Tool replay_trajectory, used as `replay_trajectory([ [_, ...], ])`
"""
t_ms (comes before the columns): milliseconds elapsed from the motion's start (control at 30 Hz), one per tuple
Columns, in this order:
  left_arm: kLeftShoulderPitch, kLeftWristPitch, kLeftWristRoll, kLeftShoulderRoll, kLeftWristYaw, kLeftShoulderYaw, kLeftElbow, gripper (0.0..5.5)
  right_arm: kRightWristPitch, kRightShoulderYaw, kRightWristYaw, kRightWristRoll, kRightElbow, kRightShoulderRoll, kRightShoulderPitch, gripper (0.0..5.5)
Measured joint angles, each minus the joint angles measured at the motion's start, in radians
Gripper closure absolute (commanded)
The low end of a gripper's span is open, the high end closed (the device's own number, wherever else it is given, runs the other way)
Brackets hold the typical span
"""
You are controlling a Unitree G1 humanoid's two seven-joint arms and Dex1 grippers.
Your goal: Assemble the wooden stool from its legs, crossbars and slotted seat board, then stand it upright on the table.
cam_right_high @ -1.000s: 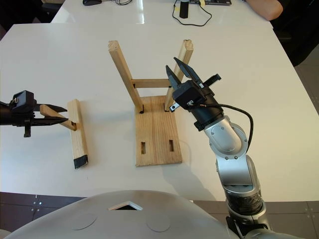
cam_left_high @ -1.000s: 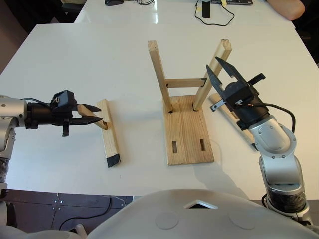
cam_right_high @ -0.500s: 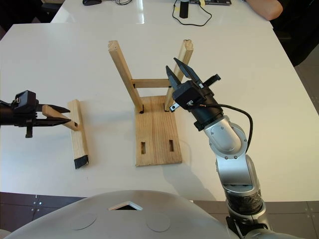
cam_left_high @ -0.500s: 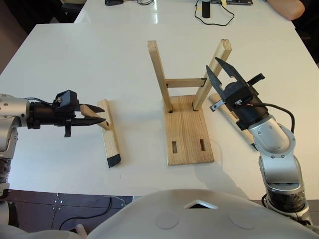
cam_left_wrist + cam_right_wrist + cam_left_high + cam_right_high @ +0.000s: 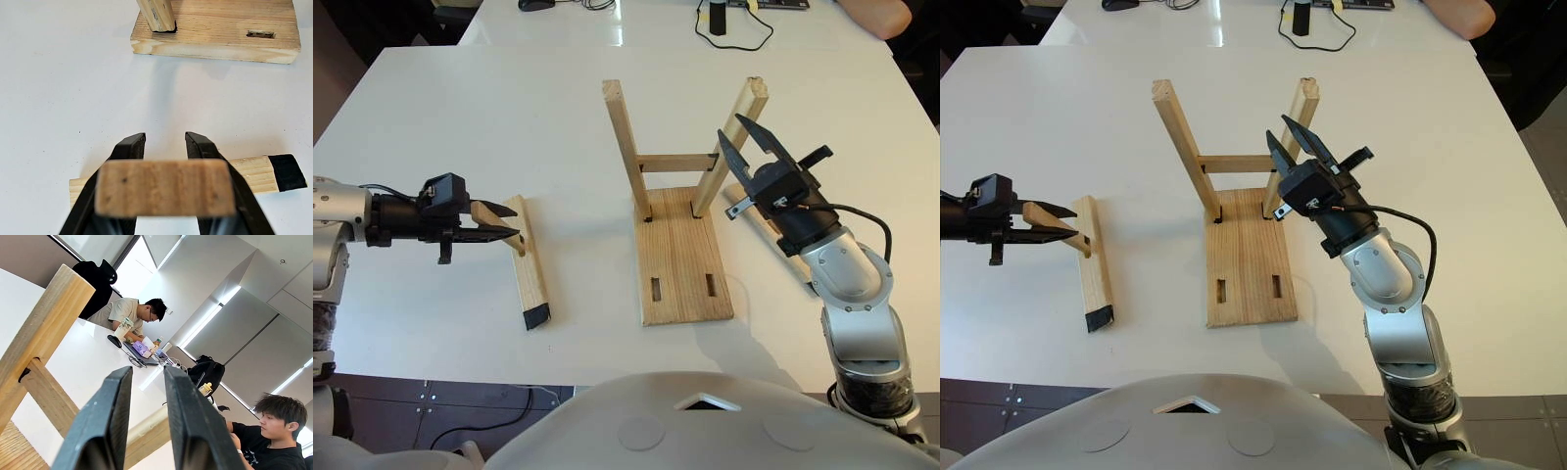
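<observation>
Stool half built: two legs (image 5: 626, 147) with a crossbar (image 5: 677, 163) stand in the seat board's (image 5: 685, 269) far slots, near slots empty; left gripper (image 5: 507, 233) pinches a second crossbar (image 5: 487, 211) touching a loose leg (image 5: 530, 279), right gripper (image 5: 729, 125) spread beside the standing frame.

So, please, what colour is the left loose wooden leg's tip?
Black tip, clearest in the left wrist view.

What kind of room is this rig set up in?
Probably an office or lab workroom. The white table has a computer mouse and cables at its far edge, and the right wrist view shows an office chair and ceiling strip lights.
</observation>
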Motion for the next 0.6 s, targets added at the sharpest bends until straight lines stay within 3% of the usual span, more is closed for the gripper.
replay_trajectory([
  [367, 0.0, -0.001, 0.008, 0.0, -0.004, -0.001, 0.009, 4.21, 0.0, 0.001, 0.0, -0.002, 0.0, 0.001, 0.008, 4.36],
  [600, 0.032, -0.097, 0.062, -0.004, 0.006, -0.027, 0.007, 4.21, 0.0, 0.002, 0.0, -0.002, 0.0, 0.002, 0.008, 4.36],
])
